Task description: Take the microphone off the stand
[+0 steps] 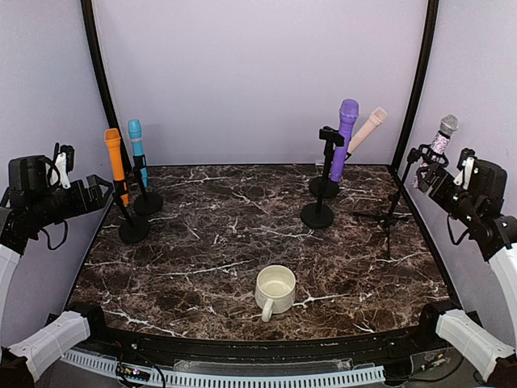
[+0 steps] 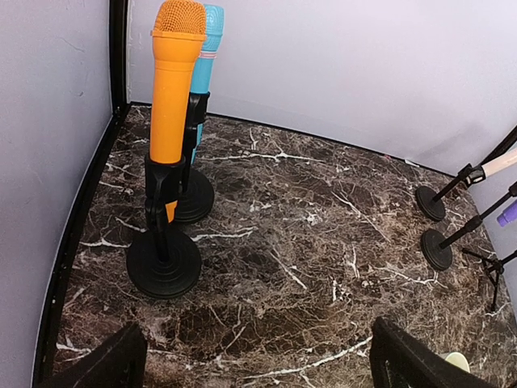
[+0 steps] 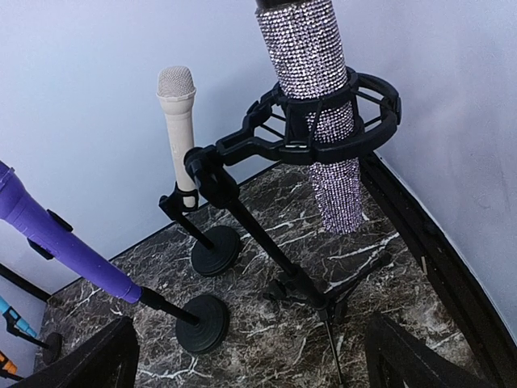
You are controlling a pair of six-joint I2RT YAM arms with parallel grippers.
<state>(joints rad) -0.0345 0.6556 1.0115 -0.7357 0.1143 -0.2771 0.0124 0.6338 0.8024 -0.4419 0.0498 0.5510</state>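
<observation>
Several microphones stand in stands on the marble table (image 1: pixel 226 242). At the left are an orange microphone (image 1: pixel 115 162) (image 2: pixel 174 81) and a blue one (image 1: pixel 137 145) (image 2: pixel 208 48), each on a round black base. At the back right are a purple microphone (image 1: pixel 345 133) (image 3: pixel 56 242) and a beige one (image 1: pixel 367 129) (image 3: pixel 179 129). A glittery silver microphone (image 1: pixel 440 144) (image 3: pixel 319 105) sits in the ring mount of a tripod stand (image 1: pixel 388 214) (image 3: pixel 307 283). My left gripper (image 1: pixel 98 190) (image 2: pixel 258 368) is open, near the orange microphone. My right gripper (image 1: pixel 422 171) (image 3: pixel 254 360) is open, just before the glittery one.
A cream mug (image 1: pixel 275 291) (image 2: pixel 456 360) stands near the table's front middle. Black frame posts and pale walls close in the left, right and back sides. The tripod's legs (image 3: pixel 355 275) spread over the table by the right wall.
</observation>
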